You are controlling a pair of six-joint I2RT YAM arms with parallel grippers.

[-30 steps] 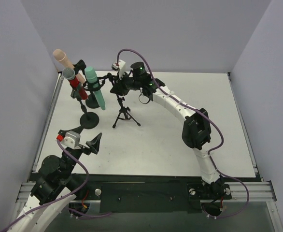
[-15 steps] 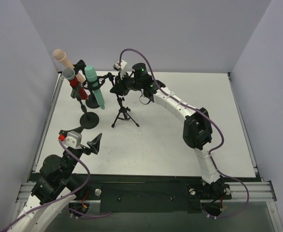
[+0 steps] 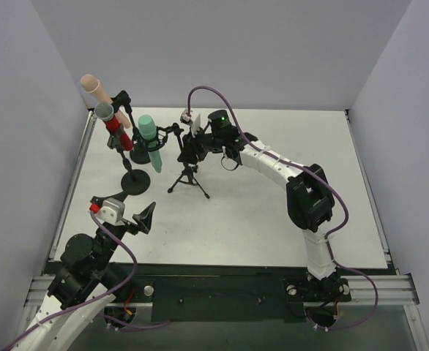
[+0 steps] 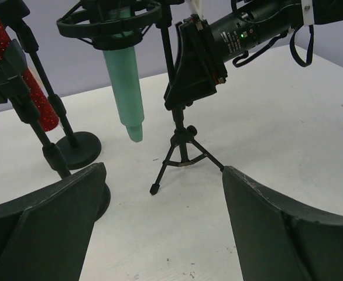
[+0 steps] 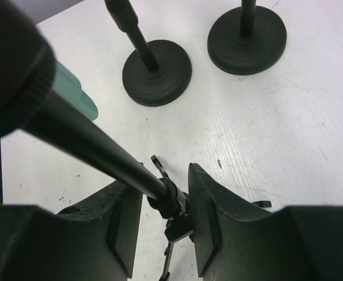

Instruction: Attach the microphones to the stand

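The teal microphone [image 3: 150,143] hangs head-up in a black shock mount on a small tripod stand [image 3: 189,178]. In the left wrist view the teal microphone [image 4: 128,88] sits beside the tripod stand [image 4: 183,149]. My right gripper [image 3: 188,149] straddles the tripod's pole with its jaws parted. In the right wrist view the right gripper [image 5: 163,178] shows a gap beside the pole. The red microphone [image 3: 116,130] and the pink microphone [image 3: 92,86] sit clipped on taller stands at the back left. My left gripper [image 3: 143,218] hovers open and empty near the front left.
Two round black stand bases [image 3: 134,183] [image 3: 140,155] rest on the white table left of the tripod; they also show as discs [image 5: 157,71] [image 5: 247,40] in the right wrist view. Grey walls close in the left, back and right sides.
The right gripper has shifted the tripod with the teal microphone a little right and nearer, and its jaws have come apart from the pole. The left arm has not moved.
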